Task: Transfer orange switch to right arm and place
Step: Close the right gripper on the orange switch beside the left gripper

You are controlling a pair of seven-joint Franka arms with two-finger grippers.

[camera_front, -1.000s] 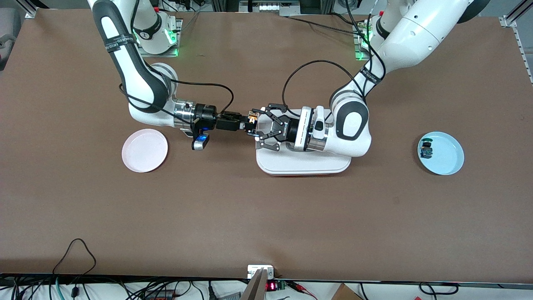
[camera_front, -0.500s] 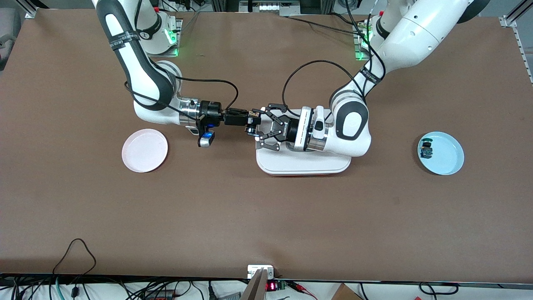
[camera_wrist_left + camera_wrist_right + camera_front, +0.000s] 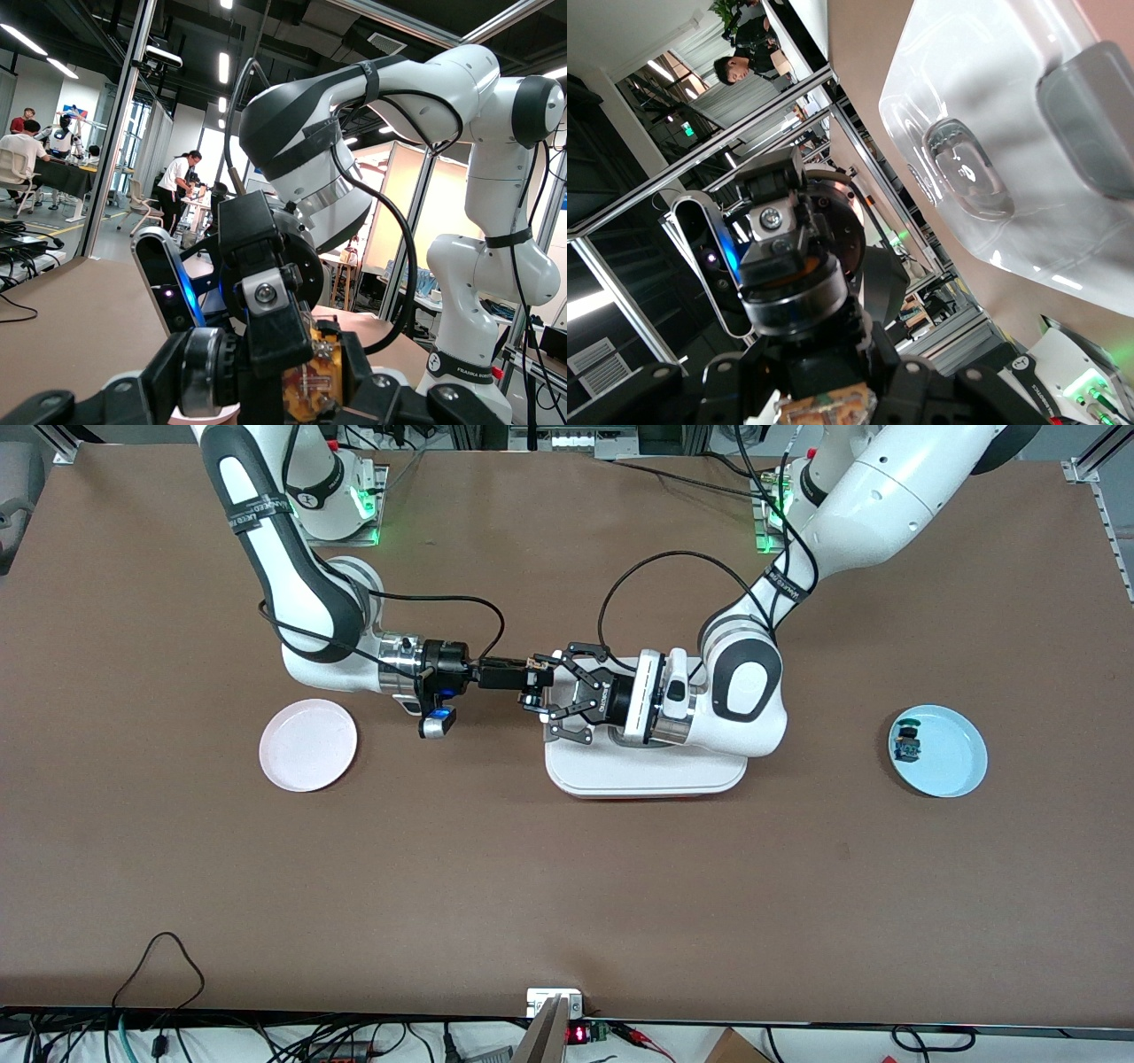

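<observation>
Both arms reach level toward each other above the middle of the worktop (image 3: 567, 886). The right gripper (image 3: 530, 685) has its fingers pinched on the orange switch (image 3: 535, 666), just over the edge of the white tray (image 3: 645, 772). The left gripper (image 3: 560, 695) faces it, fingers spread around the switch. A pink plate (image 3: 308, 745) sits bare; the blue plate (image 3: 948, 766) holds a green-capped switch (image 3: 906, 744)
</observation>
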